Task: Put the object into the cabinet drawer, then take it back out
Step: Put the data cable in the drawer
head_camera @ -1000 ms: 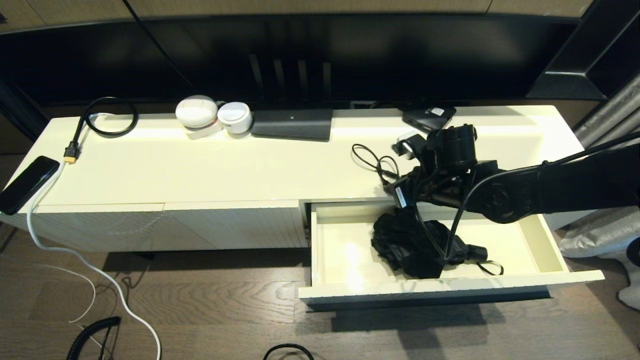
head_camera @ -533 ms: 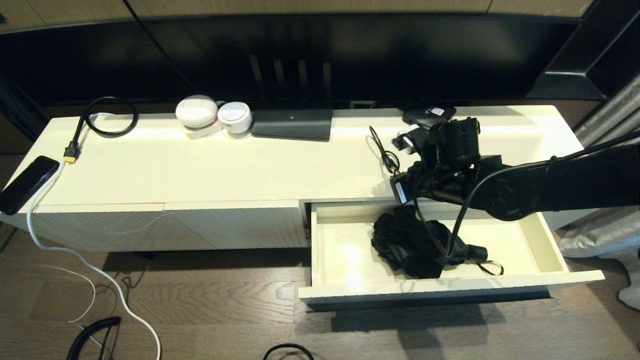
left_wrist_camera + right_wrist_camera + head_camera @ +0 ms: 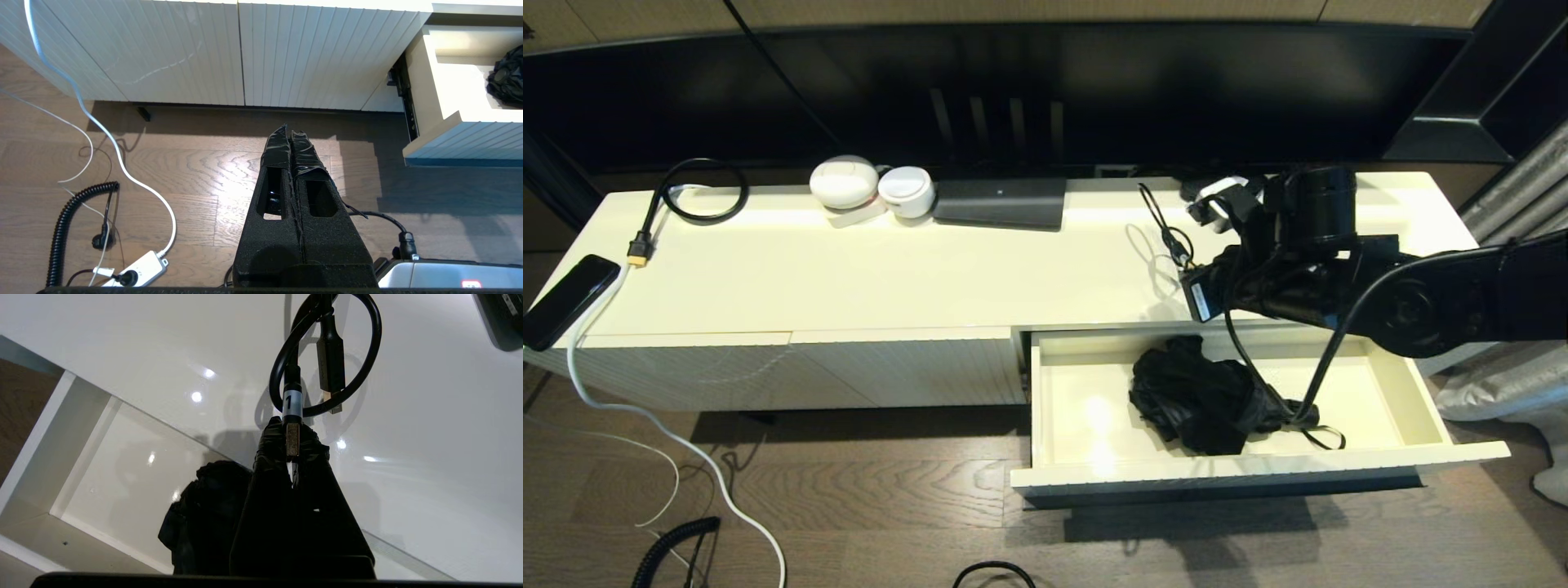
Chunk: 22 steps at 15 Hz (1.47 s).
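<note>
My right gripper (image 3: 292,435) is shut on the metal plug of a black looped cable (image 3: 369,355) bearing a tag marked "1". In the head view the cable (image 3: 1168,233) hangs from the gripper (image 3: 1186,268) above the cream cabinet top (image 3: 931,269), just behind the drawer. The cabinet drawer (image 3: 1388,392) stands pulled out, its ribbed front (image 3: 1258,474) toward me. A black folded umbrella (image 3: 1201,396) lies inside it. My left gripper (image 3: 289,130) is shut on nothing and parked low over the wood floor, in front of the ribbed panels.
On the cabinet top are a black phone (image 3: 568,298) at the left edge, a black coiled cable (image 3: 698,192), two white round devices (image 3: 844,181) and a flat black box (image 3: 1001,202). A white cord (image 3: 654,416) trails onto the floor. A power strip (image 3: 139,267) lies near the left arm.
My right gripper has risen with the cable. The umbrella and drawer have not moved.
</note>
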Tool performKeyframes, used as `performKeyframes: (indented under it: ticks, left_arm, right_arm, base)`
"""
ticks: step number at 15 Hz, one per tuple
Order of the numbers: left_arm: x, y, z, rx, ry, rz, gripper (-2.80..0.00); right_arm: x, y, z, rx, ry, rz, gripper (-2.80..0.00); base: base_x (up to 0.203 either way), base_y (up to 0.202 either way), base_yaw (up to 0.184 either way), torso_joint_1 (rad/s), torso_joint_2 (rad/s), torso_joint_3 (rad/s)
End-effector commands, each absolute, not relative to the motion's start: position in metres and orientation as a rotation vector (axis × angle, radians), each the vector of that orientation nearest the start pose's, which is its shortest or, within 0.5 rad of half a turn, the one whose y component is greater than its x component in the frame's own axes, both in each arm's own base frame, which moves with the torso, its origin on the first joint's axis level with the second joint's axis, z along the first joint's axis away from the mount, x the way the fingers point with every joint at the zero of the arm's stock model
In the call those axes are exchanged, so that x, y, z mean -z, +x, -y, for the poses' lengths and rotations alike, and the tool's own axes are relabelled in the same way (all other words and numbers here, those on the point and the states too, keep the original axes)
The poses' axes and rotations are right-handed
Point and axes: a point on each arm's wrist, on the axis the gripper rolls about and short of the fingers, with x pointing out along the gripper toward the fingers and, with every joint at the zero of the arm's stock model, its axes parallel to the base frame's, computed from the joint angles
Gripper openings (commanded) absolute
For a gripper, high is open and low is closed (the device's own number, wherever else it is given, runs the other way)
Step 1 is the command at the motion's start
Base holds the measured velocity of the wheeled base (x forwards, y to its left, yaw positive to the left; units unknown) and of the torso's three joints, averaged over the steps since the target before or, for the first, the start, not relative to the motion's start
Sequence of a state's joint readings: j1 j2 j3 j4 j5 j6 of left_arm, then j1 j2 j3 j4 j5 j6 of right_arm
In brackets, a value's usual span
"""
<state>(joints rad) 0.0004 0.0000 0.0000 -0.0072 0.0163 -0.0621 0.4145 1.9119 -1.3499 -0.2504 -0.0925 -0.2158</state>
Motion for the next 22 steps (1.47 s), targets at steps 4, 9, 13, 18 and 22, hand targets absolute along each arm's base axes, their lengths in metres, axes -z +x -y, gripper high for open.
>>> performKeyframes:
  ticks: [4,9,13,18,22]
  left_arm:
    - [-0.076,-0.023,0.000,-0.017,-0.063,0.008,-2.80]
    - [-0.076,-0.023,0.000,-0.018,-0.063,0.008,-2.80]
    - [-0.076,-0.023,0.000,-0.018,-0.063,0.008,-2.80]
    - [-0.076,-0.023,0.000,-0.017,-0.063,0.008,-2.80]
    - [-0.076,-0.023,0.000,-0.018,-0.063,0.010,-2.80]
  right_arm:
    - [-0.216,0.298,-0.123,-0.303,-0.363,-0.375,-2.80]
    - [-0.188,0.256,-0.082,-0.252,-0.396,-0.560,-2.80]
    - [-0.172,0.240,-0.057,-0.215,-0.455,-0.625,-2.80]
    - [-0.139,0.241,-0.050,-0.212,-0.466,-0.748,-2.80]
    - [-0.118,0.261,-0.055,-0.198,-0.422,-0.794,-2.80]
  base:
    - [0.000,0.000,0.000,0.000,0.00,0.000]
    - [0.000,0.000,0.000,0.000,0.00,0.000]
    - [0.000,0.000,0.000,0.000,0.00,0.000]
    - [0.000,0.000,0.000,0.000,0.00,0.000]
    - [0.000,0.000,0.000,0.000,0.00,0.000]
